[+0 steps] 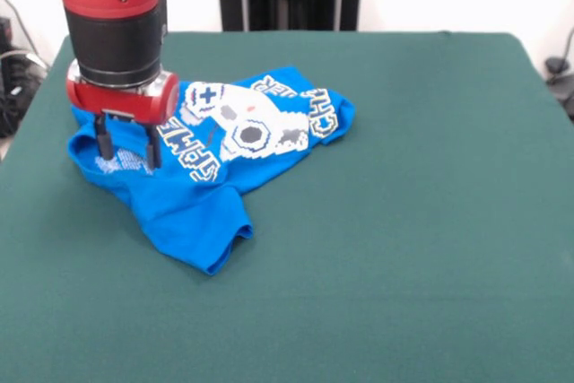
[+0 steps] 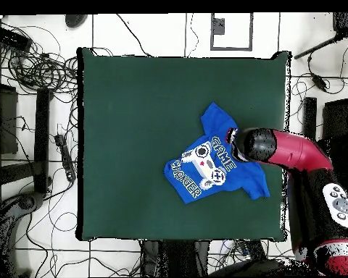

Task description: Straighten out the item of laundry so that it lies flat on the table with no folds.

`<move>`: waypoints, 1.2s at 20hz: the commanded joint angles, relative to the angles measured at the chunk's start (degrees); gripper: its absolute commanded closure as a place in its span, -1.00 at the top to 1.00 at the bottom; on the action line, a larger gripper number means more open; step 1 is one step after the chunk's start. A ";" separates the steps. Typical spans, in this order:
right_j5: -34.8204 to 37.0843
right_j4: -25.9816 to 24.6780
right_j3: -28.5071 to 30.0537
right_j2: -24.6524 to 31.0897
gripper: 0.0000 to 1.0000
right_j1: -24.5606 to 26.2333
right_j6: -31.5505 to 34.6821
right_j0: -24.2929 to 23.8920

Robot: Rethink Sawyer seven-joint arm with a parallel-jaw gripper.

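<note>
The T-shirt (image 1: 211, 163) is still crumpled and folded on the green worktop (image 1: 404, 221), so most work remains, while the released pincer (image 1: 128, 150) stands on its edge.

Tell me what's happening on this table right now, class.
A red and black robot arm has its pincer down on one edge of a small blue T-shirt lying on the green table. The fingers are spread, their tips at the cloth. The shirt is print side up but rumpled, with folds and a sleeve bunched toward the front. It is not yet flat.
</note>
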 commanded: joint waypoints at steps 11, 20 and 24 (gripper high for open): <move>-1.01 1.80 1.44 4.99 1.00 1.70 1.65 0.86; -1.41 1.69 -0.08 4.83 1.00 2.27 1.95 1.25; -1.39 1.50 -3.83 4.94 1.00 5.28 1.58 1.29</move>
